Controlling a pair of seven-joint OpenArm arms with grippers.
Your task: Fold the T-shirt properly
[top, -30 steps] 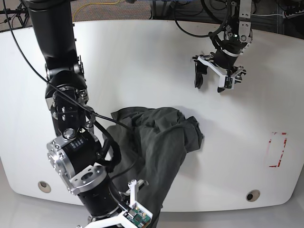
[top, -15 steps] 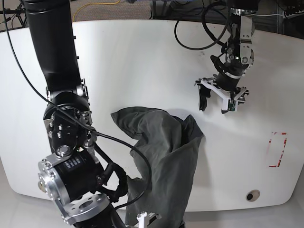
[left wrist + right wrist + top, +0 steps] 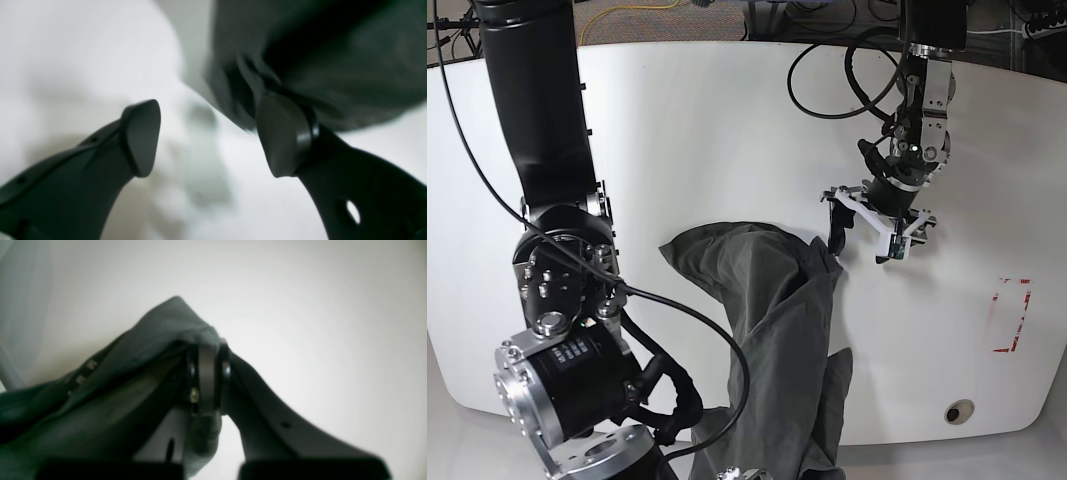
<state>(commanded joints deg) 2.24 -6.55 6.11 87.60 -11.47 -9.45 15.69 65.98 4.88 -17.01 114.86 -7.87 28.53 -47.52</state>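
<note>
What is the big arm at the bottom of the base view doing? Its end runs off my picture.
Observer: In the right wrist view, the right arm's fingers are shut on a fold of the T-shirt.
Visitor: And the smaller arm beside the shirt?
Observer: In the left wrist view, the left arm's fingers stand apart with white table and a corner of the cloth between them; the cloth shows behind one finger.

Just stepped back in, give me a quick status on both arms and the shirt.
Left tool open, at the T-shirt edge, not gripping. Right tool shut on T-shirt, pulling it off the table front edge. Nothing in the way.
</note>
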